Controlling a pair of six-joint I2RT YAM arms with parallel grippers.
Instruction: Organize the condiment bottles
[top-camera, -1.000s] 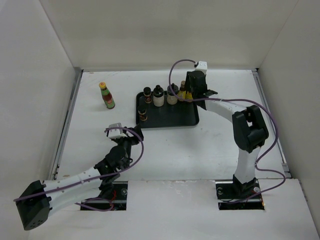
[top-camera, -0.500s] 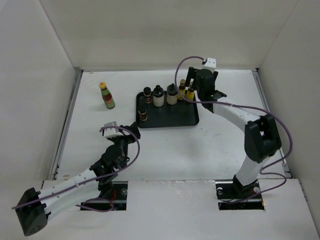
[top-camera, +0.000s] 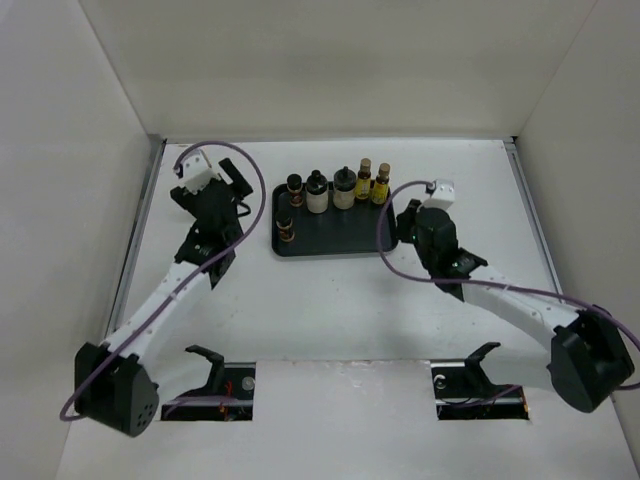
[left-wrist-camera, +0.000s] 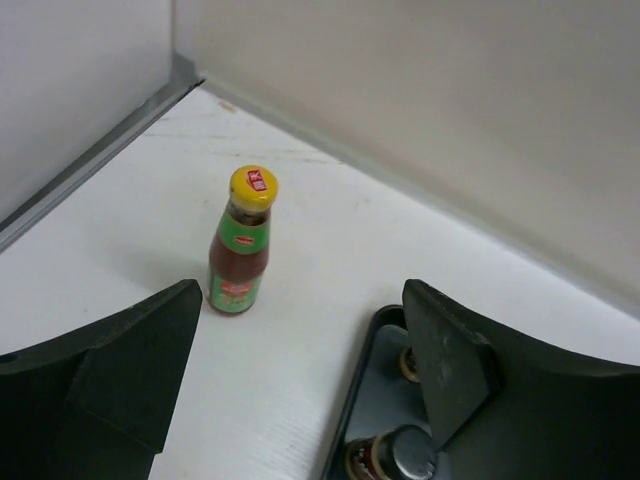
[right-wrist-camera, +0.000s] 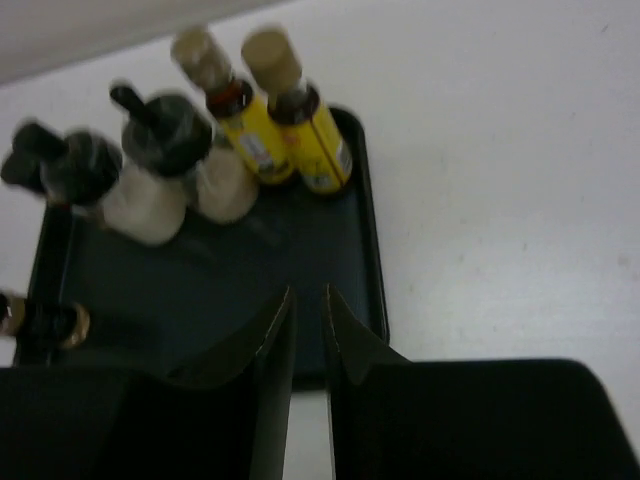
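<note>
The red bottle (left-wrist-camera: 243, 240) with green label and yellow cap stands upright on the table near the far left corner. It lies ahead of my open, empty left gripper (left-wrist-camera: 300, 300), and my left gripper (top-camera: 232, 185) hides it in the top view. On the black tray (top-camera: 340, 240) stand two short dark jars (top-camera: 295, 186) (top-camera: 285, 228), two white black-capped bottles (top-camera: 317, 192) (top-camera: 344, 188) and two amber bottles (top-camera: 363, 180) (top-camera: 381, 184). My right gripper (top-camera: 410, 222) is shut and empty at the tray's right edge; its wrist view shows the amber pair (right-wrist-camera: 270, 130).
White walls enclose the table at the back and on both sides, with a metal strip (left-wrist-camera: 90, 165) along the left wall. The tray's left rim (left-wrist-camera: 362, 385) lies just right of my left gripper.
My left arm has swung from the near middle to the far left, over the red bottle. My right arm has drawn back from the amber bottles to the tray's right edge.
</note>
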